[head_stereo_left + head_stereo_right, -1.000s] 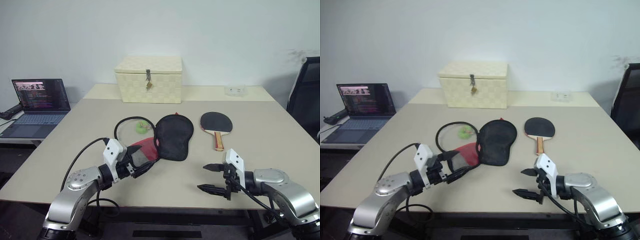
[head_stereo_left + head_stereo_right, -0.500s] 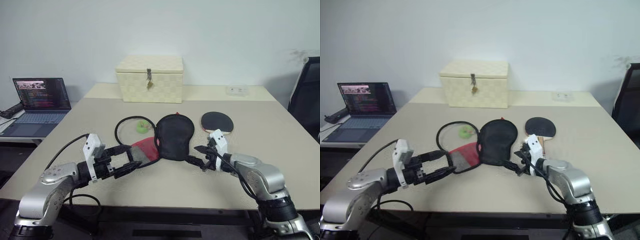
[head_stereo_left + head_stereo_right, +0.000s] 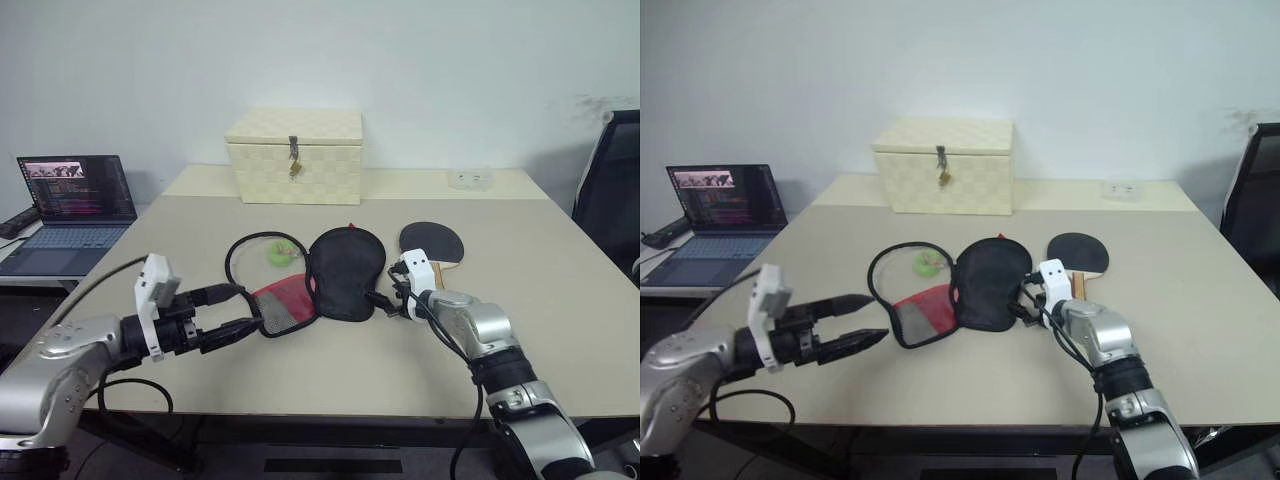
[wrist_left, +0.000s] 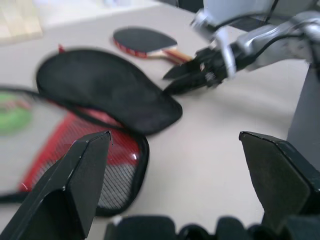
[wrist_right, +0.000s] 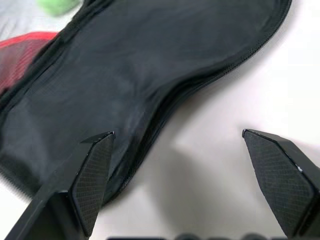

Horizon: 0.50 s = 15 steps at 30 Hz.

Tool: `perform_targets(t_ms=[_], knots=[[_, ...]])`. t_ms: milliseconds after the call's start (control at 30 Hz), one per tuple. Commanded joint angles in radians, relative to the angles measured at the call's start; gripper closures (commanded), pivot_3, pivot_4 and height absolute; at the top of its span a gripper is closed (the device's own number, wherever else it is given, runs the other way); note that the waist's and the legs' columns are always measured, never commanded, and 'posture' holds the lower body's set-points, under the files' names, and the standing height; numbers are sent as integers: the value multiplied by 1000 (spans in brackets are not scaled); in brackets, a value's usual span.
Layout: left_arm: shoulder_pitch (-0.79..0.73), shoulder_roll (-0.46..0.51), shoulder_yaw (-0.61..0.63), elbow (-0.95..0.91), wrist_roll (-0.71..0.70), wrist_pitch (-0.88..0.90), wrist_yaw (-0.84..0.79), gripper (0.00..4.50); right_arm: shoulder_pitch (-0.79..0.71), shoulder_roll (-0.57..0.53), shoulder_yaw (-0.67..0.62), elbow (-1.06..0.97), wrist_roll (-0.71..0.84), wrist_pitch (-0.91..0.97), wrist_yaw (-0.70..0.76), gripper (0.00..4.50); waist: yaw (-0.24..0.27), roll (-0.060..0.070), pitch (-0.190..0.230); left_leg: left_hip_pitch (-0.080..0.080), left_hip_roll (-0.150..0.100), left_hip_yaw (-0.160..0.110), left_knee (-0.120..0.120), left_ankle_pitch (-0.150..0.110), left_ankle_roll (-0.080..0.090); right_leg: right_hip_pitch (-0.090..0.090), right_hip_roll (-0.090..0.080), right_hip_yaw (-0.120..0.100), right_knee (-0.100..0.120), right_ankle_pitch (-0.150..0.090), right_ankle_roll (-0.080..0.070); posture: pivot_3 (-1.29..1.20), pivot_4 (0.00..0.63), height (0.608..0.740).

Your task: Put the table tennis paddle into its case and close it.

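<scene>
The case lies unzipped mid-table, its black flap (image 3: 346,270) beside the red mesh panel (image 3: 284,299), with the case's black rim looping around that panel. The table tennis paddle (image 3: 432,242) lies flat just right of the case, black blade away from me, its handle partly behind my right arm. My right gripper (image 3: 386,299) is open, its tips at the near right edge of the black flap (image 5: 150,65). My left gripper (image 3: 245,308) is open and empty, hovering left of the red mesh panel (image 4: 95,160) and pointing at it.
A cream checkered box (image 3: 295,155) with a latch stands at the back of the table. A green ball (image 3: 278,256) lies inside the case's black rim. An open laptop (image 3: 70,190) sits on a side desk to the left, a black chair (image 3: 610,190) at the right.
My right gripper swung forward and left from the table's near edge to the case's right edge. My left gripper drew back to the left and rose, away from the red mesh panel.
</scene>
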Motion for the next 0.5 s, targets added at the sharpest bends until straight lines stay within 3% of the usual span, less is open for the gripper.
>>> perform_targets(t_ms=[33,367,500], knots=[[-20,29,50,-55,-39,6,-2,0,-64,20,-13,82,-28,-76,-2,18,-2,0,0,0,0,0,0,0,0,0,0,0,0,0,0,0,150,740],[16,33,79,-57,-35,-21,-14,0,-181,147,-59,249,8,-69,31,18,-23,0,0,0,1,0,0,0,0,0,1,0,1,0,-1,0,150,740],[21,30,76,-53,-29,-33,-15,0,-203,177,-96,278,23,-63,22,941,-22,0,0,0,1,0,0,0,0,-1,1,0,1,1,-1,0,150,740]])
